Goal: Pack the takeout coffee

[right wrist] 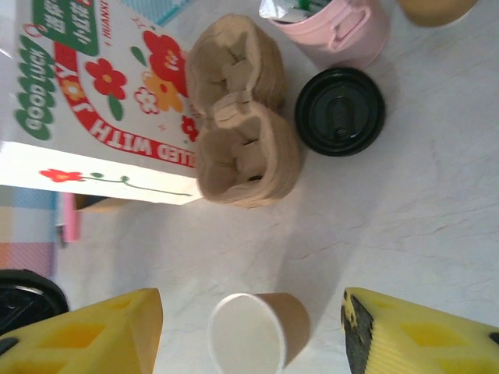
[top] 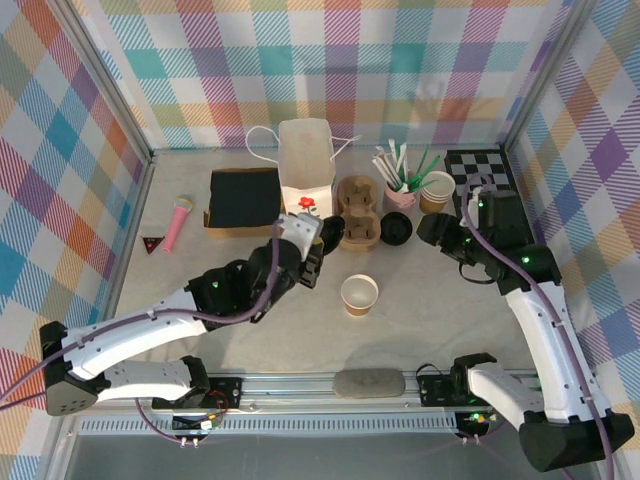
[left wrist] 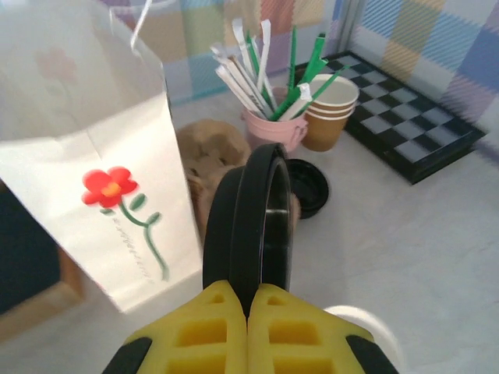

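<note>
Top external view: the small brown kraft paper cup (top: 359,295) stands upright and uncapped on the table, white inside showing, between my two arms. My left gripper (top: 312,252) hovers near it, just in front of the white paper bag (top: 305,160). My right gripper (top: 432,230) hangs apart on the other side, near the moulded brown pulp cup carrier (top: 358,225).

Left wrist view: the left gripper (left wrist: 249,292) is clamped tight on a round black plastic lid (left wrist: 234,234), which it holds upright on edge.

Right wrist view: the right gripper (right wrist: 251,308) stands part open and empty, looking down at the cup (right wrist: 253,339). A second black lid (right wrist: 340,111) lies flat by the carrier (right wrist: 242,132).

I judge capping to be the step in hand. Next I need to pass the held lid to the right gripper.
</note>
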Controlling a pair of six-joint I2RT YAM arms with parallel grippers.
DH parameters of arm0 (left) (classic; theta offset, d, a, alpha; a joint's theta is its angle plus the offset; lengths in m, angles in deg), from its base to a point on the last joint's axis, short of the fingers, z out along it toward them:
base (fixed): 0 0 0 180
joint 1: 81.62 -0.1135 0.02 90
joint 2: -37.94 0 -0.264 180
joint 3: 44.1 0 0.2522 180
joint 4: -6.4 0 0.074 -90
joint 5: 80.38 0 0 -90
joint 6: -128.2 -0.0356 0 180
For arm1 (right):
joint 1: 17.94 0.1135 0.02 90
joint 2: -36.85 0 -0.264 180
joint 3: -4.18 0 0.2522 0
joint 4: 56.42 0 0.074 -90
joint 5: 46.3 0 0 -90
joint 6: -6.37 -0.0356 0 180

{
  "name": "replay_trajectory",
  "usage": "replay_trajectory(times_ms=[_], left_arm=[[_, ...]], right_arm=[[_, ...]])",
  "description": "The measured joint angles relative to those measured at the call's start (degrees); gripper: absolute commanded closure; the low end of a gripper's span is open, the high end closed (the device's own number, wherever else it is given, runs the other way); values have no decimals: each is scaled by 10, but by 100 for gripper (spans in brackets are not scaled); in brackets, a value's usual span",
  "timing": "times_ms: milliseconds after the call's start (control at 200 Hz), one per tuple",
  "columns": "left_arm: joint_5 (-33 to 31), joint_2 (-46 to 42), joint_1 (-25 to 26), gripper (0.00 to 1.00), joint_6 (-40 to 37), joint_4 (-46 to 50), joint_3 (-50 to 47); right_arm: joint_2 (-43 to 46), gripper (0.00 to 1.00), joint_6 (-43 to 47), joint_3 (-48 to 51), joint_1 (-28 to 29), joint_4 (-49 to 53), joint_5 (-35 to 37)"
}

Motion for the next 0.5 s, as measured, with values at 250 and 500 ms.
replay_trajectory(times_ms=[250, 500], left_arm=[[-242, 80, 129, 100, -240, -126, -17], [-350, 176, 179, 100, -576, -464, -87]], right_arm=[[-37, 39, -45, 7, -25, -59, -165], [-39, 45, -75, 22, -32, -89, -258]])
